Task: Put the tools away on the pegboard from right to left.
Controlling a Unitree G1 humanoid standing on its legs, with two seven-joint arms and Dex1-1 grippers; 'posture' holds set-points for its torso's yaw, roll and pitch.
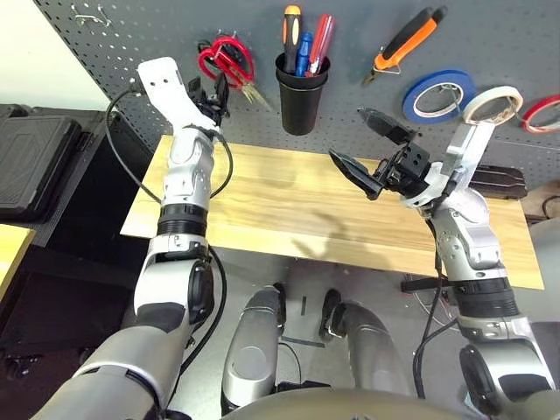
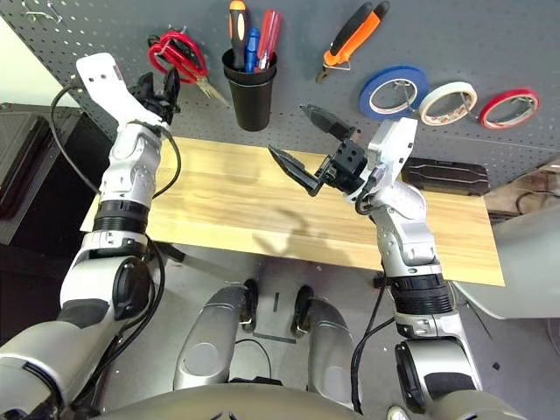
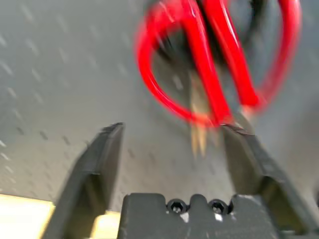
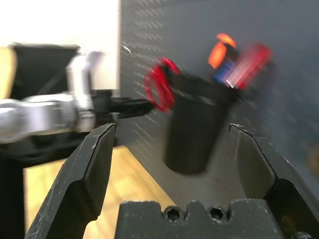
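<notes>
A: Wooden tabletop (image 1: 289, 206) is bare across the middle, open lane between both arms.

B: Pegboard side? Dark grey perforated pegboard (image 1: 350, 35) is crowded: black cup (image 1: 302, 92) hangs centre, red-handled scissors (image 1: 226, 59) beside it, left gripper (image 1: 214, 94) just below those.

A: Right gripper (image 1: 363, 144), fingers spread, hangs over the table beside the cup.
</notes>
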